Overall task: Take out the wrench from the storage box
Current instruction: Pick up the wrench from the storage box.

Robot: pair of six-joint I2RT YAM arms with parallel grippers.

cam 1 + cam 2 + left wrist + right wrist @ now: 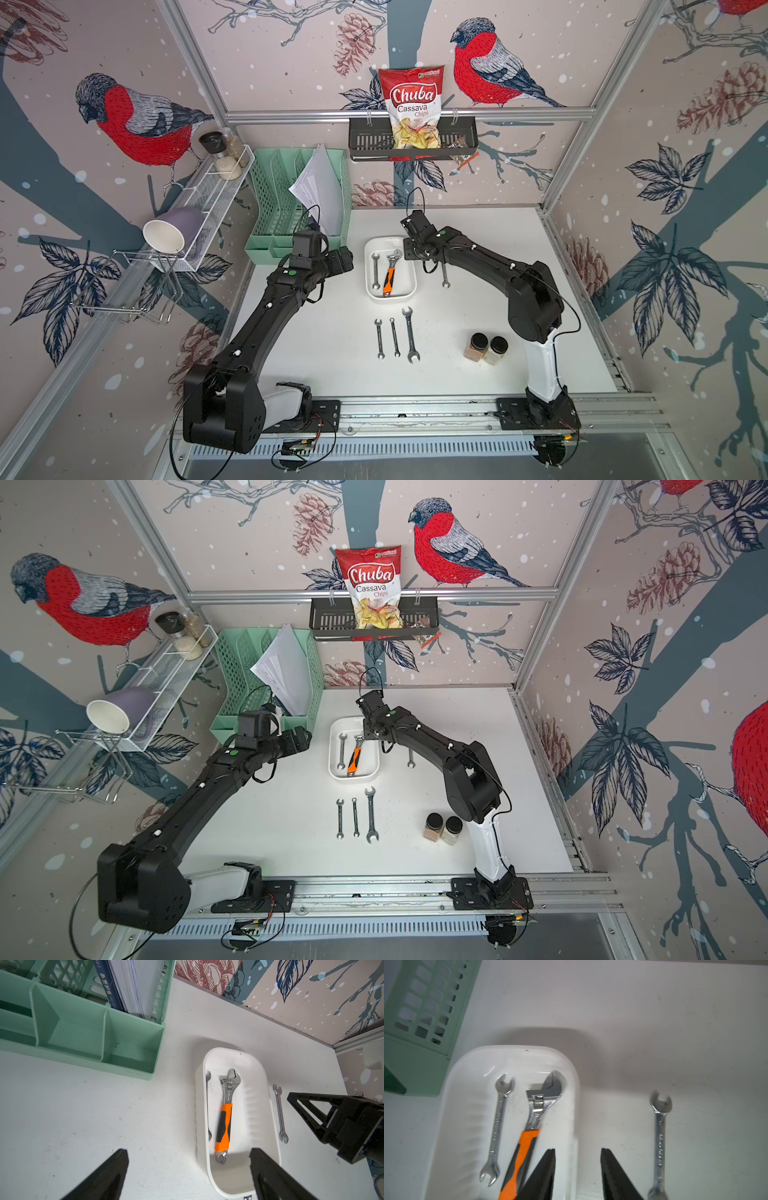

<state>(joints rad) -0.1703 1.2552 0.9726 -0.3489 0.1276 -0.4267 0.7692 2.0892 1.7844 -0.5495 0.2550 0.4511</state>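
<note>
The white storage box (pixel 405 286) sits mid-table and holds a slim open-end wrench (pixel 375 270) and an orange-handled adjustable wrench (pixel 390 272). Another slim wrench (pixel 444 276) lies on the table just right of the box, free of any grip. In the right wrist view my right gripper (pixel 578 1150) is open over the box's right rim (pixel 576 1105), with nothing between its fingers; the loose wrench (pixel 660 1142) lies beside it. My left gripper (pixel 188 1151) is wide open at the box's near-left end (pixel 207 1167), also with nothing in it. Both wrenches in the box (pixel 225 1118) lie flat.
Three wrenches (pixel 395 336) lie in a row in front of the box. Two spice jars (pixel 486 347) stand front right. A mint-green file organizer (pixel 291 216) with papers stands back left. A black wall basket (pixel 411 143) holds a chips bag. A wire shelf (pixel 208 208) lines the left wall.
</note>
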